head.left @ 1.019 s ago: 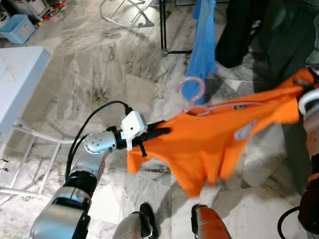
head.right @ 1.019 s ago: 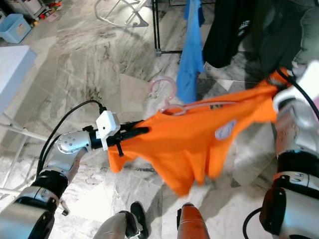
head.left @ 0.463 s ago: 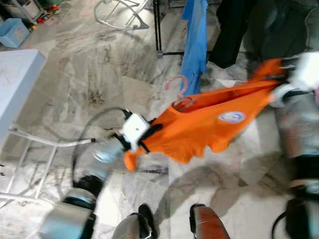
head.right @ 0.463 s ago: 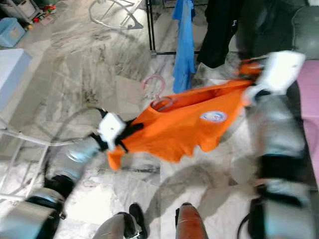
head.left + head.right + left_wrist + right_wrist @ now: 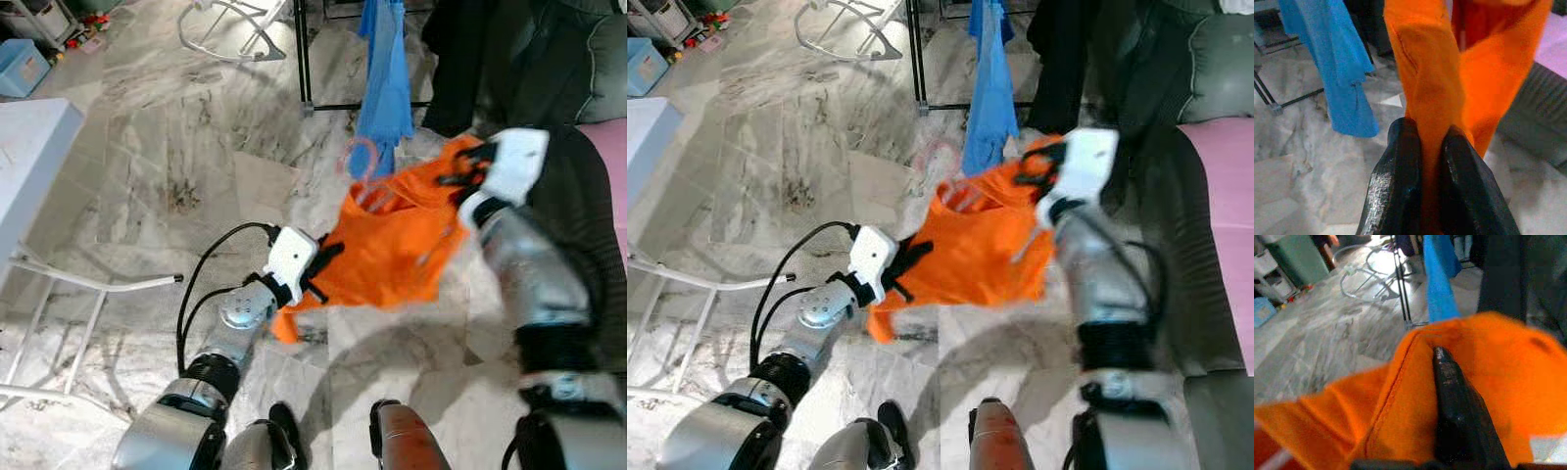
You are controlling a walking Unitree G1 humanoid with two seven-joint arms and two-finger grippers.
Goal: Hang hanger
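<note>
Hanger [image 5: 364, 168], pink, sits inside the neck of an orange shirt [image 5: 392, 250], its hook sticking up near a hanging blue garment [image 5: 388, 73]. Shirt is held bunched in the air over the grey marble floor [image 5: 167, 176], between both arms. Black clothes rack [image 5: 306, 59] stands behind, dark clothes [image 5: 470, 59] hanging beside the blue one. Left gripper [image 5: 1431, 147] is clamped on a fold of the shirt's lower end. Right gripper [image 5: 1449, 382] is buried in the shirt's upper edge, one finger visible; can't tell if clenched.
</note>
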